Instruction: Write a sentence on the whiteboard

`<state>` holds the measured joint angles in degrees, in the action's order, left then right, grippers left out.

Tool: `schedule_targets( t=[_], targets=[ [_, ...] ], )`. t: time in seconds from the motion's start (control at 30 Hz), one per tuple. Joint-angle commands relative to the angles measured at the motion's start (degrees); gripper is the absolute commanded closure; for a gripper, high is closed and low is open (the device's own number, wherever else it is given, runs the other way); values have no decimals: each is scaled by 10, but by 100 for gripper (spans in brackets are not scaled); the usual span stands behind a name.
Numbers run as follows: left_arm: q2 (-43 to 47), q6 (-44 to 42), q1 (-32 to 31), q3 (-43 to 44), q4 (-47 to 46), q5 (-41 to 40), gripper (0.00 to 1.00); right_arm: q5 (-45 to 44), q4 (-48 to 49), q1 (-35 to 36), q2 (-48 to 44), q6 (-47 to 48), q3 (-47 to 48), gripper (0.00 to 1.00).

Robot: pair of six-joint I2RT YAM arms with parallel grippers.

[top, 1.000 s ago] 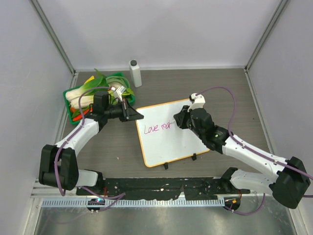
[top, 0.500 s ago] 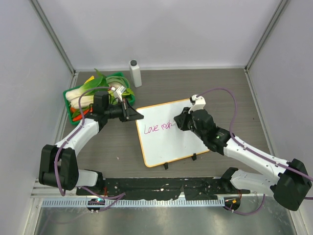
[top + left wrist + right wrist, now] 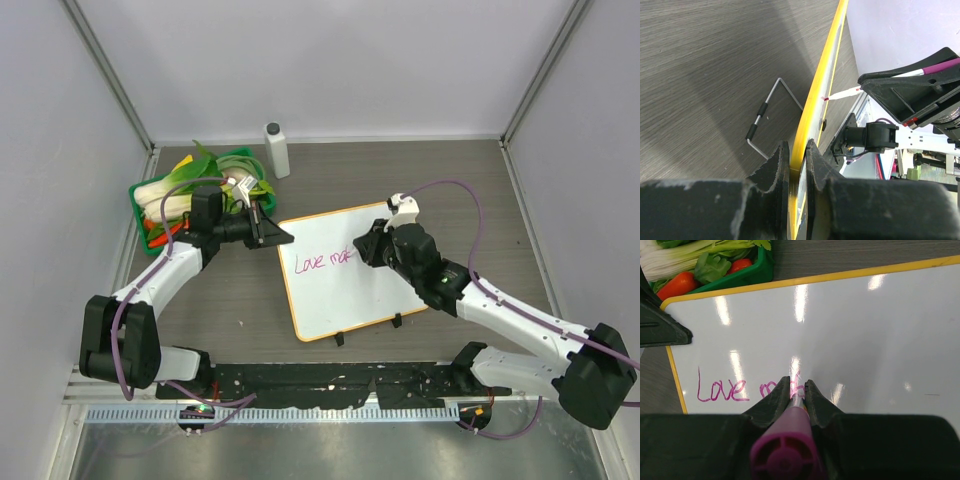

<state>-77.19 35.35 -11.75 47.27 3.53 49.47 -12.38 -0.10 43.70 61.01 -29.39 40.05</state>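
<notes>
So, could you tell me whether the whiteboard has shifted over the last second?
No. The whiteboard lies where it was: its top-left corner is just as close to the green tray as before, clamped in the left claw.

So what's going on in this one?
The right claw is shut on a magenta marker, tip at the whiteboard, partway through the sentence: "Love" plus the start of a second word. The left claw is clamped on the whiteboard's edge near a corner, apparently steadying it.
</notes>
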Motion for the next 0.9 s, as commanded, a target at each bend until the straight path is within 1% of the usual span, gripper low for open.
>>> schedule_targets(
  t=[0.0, 0.27, 0.3, 0.87],
  targets=[
    [-15, -52, -12, -6, 49, -86, 100, -5, 14, -1, 11, -7, 2, 98],
    [-12, -52, -11, -6, 50, -88, 100, -17, 4, 0, -4, 1, -10, 98],
    [-13, -52, -11, -6, 50, -88, 100, -18, -15, 0, -5, 2, -11, 99],
    [-13, -52, -13, -6, 52, -89, 100, -34, -32, 0, -22, 10, -19, 99]
  ],
)
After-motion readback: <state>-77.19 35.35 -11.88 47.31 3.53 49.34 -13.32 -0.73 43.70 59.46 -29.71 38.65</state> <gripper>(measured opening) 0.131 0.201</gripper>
